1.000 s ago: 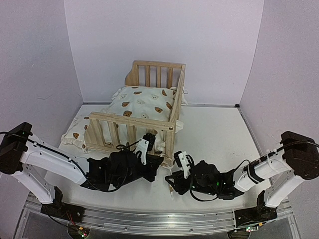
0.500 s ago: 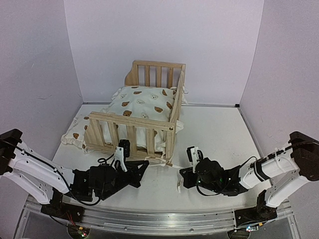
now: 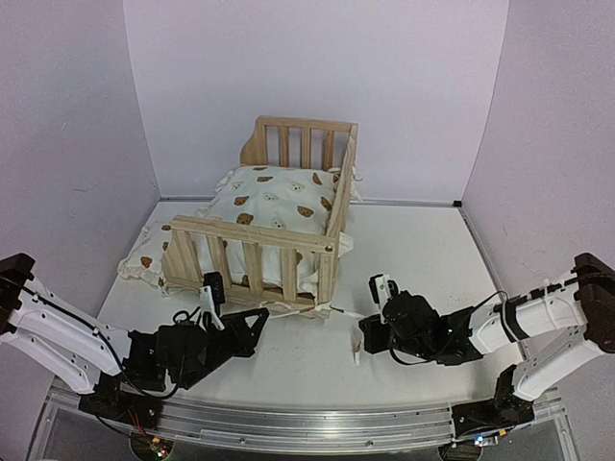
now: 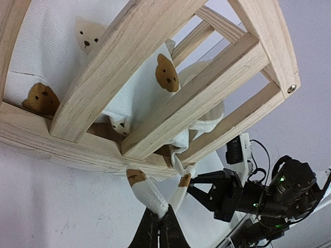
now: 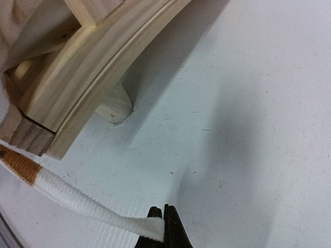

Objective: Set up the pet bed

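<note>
Both arms are the same build for us: left arm [image 3: 58, 329] and right arm [image 3: 509, 325] have white links, black joint housings and loose black cables [image 4: 262, 152]. Black tapered left pincer [image 4: 159, 225] and right pincer [image 5: 163, 212]. Green LEDs [image 4: 281, 180] on right wrist.

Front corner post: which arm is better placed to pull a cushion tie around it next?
Right, probably: the right pincer is shut on a tie leading under the frame's corner. The left pincer grips another tie below the front rail, farther along.
</note>
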